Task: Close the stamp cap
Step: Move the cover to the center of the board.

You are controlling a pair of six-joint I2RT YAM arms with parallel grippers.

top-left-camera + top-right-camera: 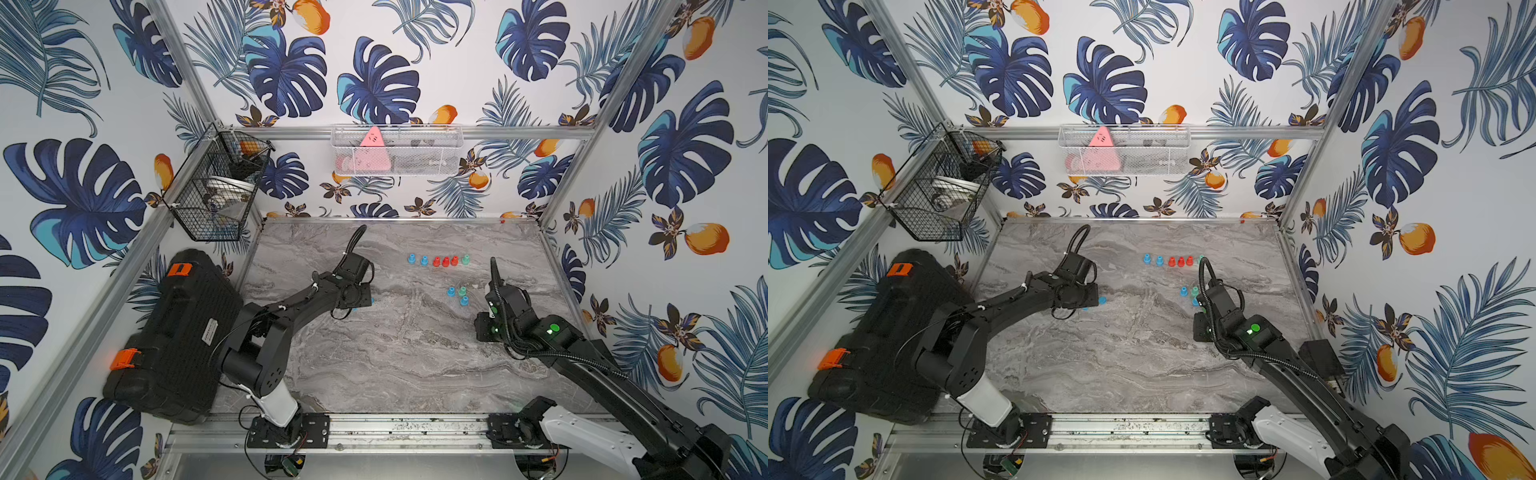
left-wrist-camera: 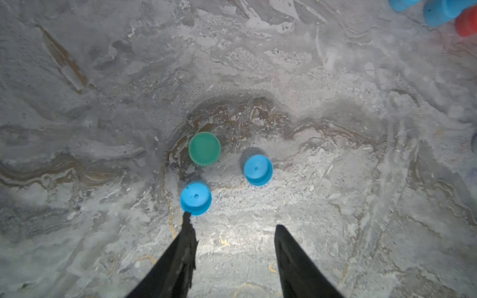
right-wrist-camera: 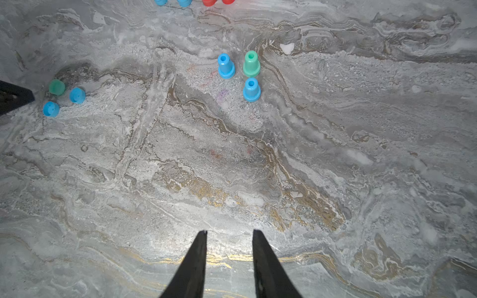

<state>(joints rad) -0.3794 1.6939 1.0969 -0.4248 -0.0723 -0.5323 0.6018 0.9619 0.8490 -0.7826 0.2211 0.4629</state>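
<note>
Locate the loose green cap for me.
The small round green plastic cap sits on the grey marble tabletop, on the left arm's side. In the left wrist view it lies just beyond the left end effector, apart from two round blue plastic caps.

I work in a robot test cell, a lab rig and no home. An aluminium frame (image 1: 291,132) boxes me in, its panels covered in leaf-print wallpaper (image 1: 457,50). My left arm (image 1: 291,307) and right arm (image 1: 602,374) are bolted to a metal rail (image 1: 407,430) at the front of a marble-patterned bench (image 1: 395,365). A black wire basket (image 1: 216,195) and a white mesh basket (image 1: 415,162) hang from the frame, and a black tool case (image 1: 178,332) sits beside the bench.
</note>
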